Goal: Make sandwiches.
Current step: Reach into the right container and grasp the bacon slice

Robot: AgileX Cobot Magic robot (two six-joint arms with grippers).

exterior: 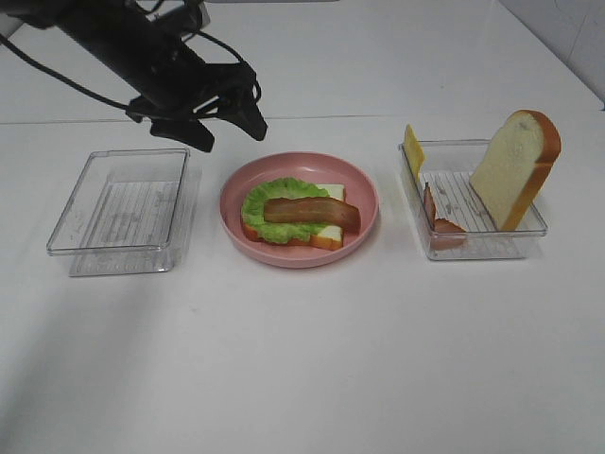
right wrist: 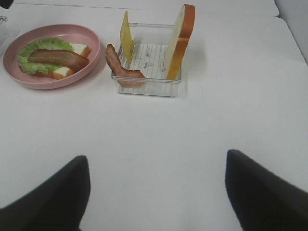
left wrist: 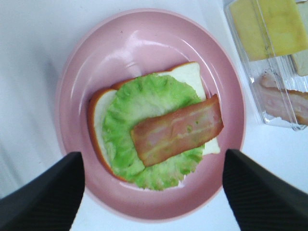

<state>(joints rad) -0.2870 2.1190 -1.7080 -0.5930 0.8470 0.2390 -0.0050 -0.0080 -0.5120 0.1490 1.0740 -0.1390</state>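
The partly built sandwich sits on the round pink plate: one white bread slice, a green lettuce leaf and a brown bacon strip on top. In the left wrist view the bacon strip lies across the lettuce. My left gripper is open and empty, hovering above the plate's far left side; it also shows in the left wrist view. A second bread slice, a yellow cheese square and another bacon strip are in the right clear tray. My right gripper is open and empty over bare table.
An empty clear tray stands left of the plate. The right tray is right of the plate in the right wrist view. The white table's far edge runs behind the trays.
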